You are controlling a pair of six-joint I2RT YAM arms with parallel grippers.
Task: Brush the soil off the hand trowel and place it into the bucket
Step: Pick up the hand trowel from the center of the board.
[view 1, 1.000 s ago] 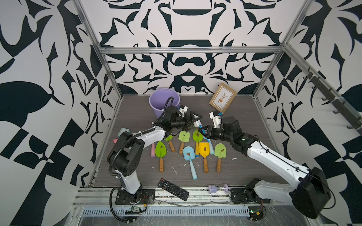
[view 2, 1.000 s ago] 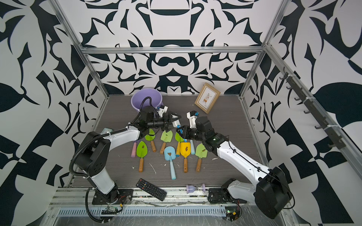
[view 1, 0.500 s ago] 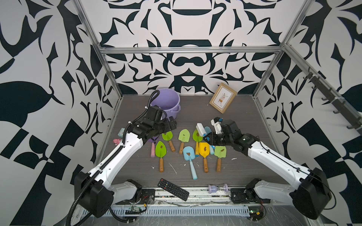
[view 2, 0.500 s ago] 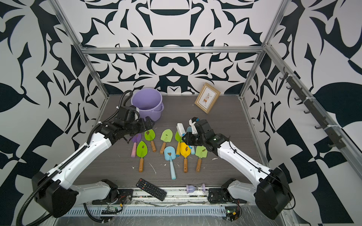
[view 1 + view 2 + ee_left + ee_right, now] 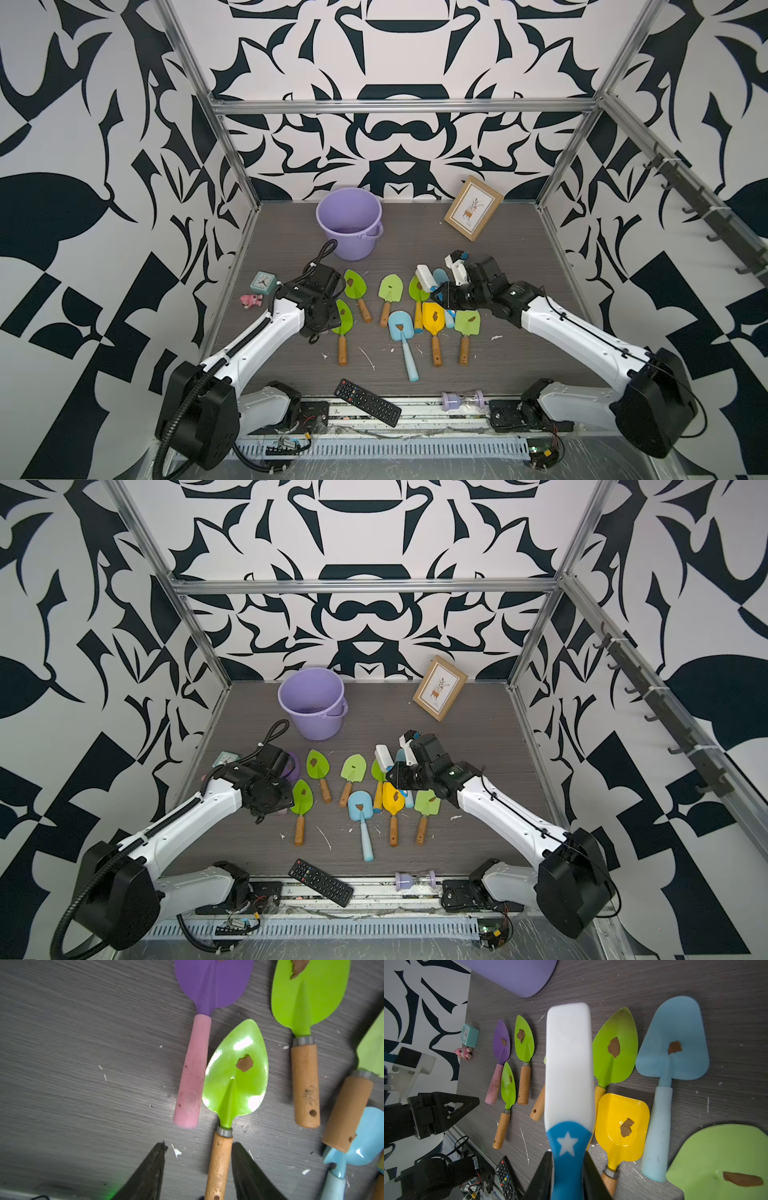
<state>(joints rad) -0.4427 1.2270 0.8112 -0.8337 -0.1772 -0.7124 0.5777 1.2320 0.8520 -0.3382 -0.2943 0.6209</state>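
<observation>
Left wrist view looks down on the green trowel (image 5: 234,1076), which lies flat on the grey table (image 5: 72,1064) with one brown clump of soil (image 5: 244,1063) on its pointed blade. Its wooden handle (image 5: 219,1165) passes between the two black fingers (image 5: 153,1169) of the left gripper (image 5: 198,1144). This pincer is spread: one finger is just beside the handle, the other stands apart from it with bare table between, so the handle is not pinched.

Just beside the green blade lies the pink handle of a purple trowel (image 5: 212,987). On the other side a second green trowel (image 5: 307,997) carries its own clump.

In a top view the bucket (image 5: 353,245) stands upright at the back of the table, well apart from the green trowel.

The right gripper (image 5: 568,1167) pinches the blue handle of a brush (image 5: 569,1059) and holds it over the middle of the trowels, near a yellow trowel (image 5: 623,1124) and a light-blue trowel (image 5: 672,1043). Whether the bristles touch a blade, I cannot tell.

Near the front edge lies a remote control (image 5: 368,402). A picture frame (image 5: 473,208) leans at the back, and a small clock (image 5: 262,281) stands at the left side.
</observation>
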